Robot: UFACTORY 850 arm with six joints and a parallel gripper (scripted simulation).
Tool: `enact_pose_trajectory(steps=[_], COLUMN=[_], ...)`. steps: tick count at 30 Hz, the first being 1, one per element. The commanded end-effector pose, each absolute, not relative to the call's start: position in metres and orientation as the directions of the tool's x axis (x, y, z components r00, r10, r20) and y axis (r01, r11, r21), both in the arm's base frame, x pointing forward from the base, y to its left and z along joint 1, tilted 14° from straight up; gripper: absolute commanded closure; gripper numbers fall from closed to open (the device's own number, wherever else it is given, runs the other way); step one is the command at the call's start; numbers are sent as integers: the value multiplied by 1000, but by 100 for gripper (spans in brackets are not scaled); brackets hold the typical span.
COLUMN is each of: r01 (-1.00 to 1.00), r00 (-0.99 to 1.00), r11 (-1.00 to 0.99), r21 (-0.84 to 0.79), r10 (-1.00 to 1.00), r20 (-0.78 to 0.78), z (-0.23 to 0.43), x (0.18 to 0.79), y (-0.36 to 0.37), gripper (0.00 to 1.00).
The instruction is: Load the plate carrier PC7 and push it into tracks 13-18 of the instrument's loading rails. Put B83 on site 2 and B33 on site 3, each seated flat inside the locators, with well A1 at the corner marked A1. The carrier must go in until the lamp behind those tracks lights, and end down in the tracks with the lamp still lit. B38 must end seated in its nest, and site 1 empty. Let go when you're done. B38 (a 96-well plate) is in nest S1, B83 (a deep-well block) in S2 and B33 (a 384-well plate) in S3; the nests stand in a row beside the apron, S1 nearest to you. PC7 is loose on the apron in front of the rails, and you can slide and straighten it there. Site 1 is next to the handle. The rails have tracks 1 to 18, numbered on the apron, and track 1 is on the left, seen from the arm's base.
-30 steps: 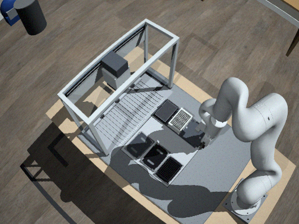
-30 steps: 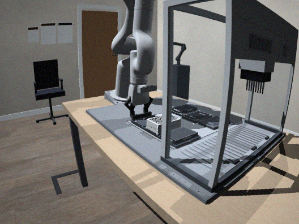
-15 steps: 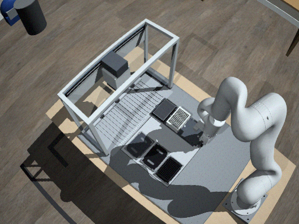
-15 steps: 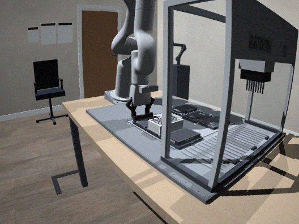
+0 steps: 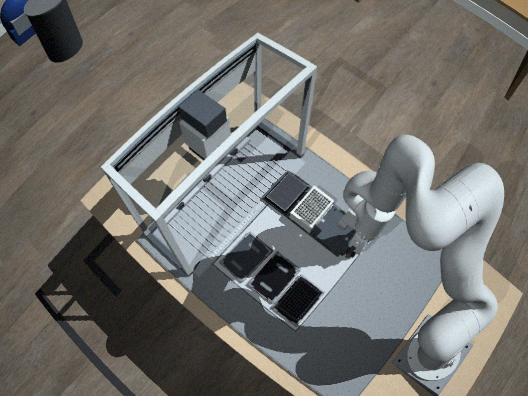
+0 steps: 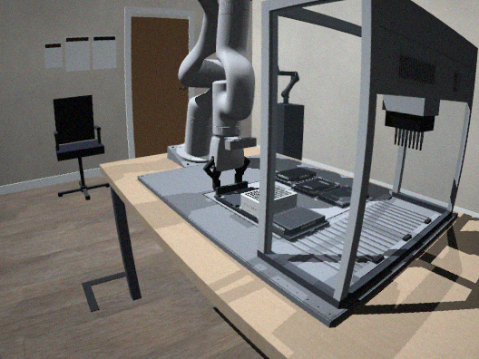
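The plate carrier PC7 [image 5: 320, 220] lies loose on the grey apron [image 5: 380, 290] in front of the ribbed loading rails [image 5: 225, 200], with its far end reaching the first ribs. It carries the white deep-well block B83 [image 5: 312, 207] on its middle site and the dark 384-well plate B33 [image 5: 286, 192] on the site farthest from the arm; the site nearest the handle [image 6: 232, 187] shows only dark base. The gripper [image 6: 227, 180] hangs straight down over the handle end, its black fingers spread wide on either side of the handle bar; whether they touch it cannot be told, and nothing is pinched between them. Beside the apron's near edge stands the row of three nests: the one nearest the arm's base holds the dark 96-well plate B38 [image 5: 298, 299], and the other two [image 5: 274, 276] [image 5: 246, 257] look like bare dark trays. The instrument's grey frame [image 5: 210, 165] spans the rails, with a pipetting head [image 6: 410, 119] hanging beneath its top beam.
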State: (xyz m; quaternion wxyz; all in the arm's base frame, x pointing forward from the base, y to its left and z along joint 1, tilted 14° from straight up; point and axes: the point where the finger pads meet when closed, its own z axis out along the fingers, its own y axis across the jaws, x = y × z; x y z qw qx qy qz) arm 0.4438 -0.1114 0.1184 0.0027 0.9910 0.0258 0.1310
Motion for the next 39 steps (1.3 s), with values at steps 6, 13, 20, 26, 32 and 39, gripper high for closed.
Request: enact_pose_trajectory(steps=[6, 13, 20, 26, 32, 39], r01=[51, 51, 51, 51, 51, 51], r00=[966, 966, 966, 966, 966, 966], r11=[-999, -999, -999, -999, -999, -999], r21=[10, 10, 10, 10, 10, 10], r10=[51, 51, 51, 51, 51, 51], r20=[252, 252, 252, 252, 252, 252], z=[122, 123, 125, 126, 128, 129], x=[454, 460, 465, 471, 477, 482], y=[-111, -111, -111, -110, -110, -110], gripper=[18, 18, 18, 18, 18, 18])
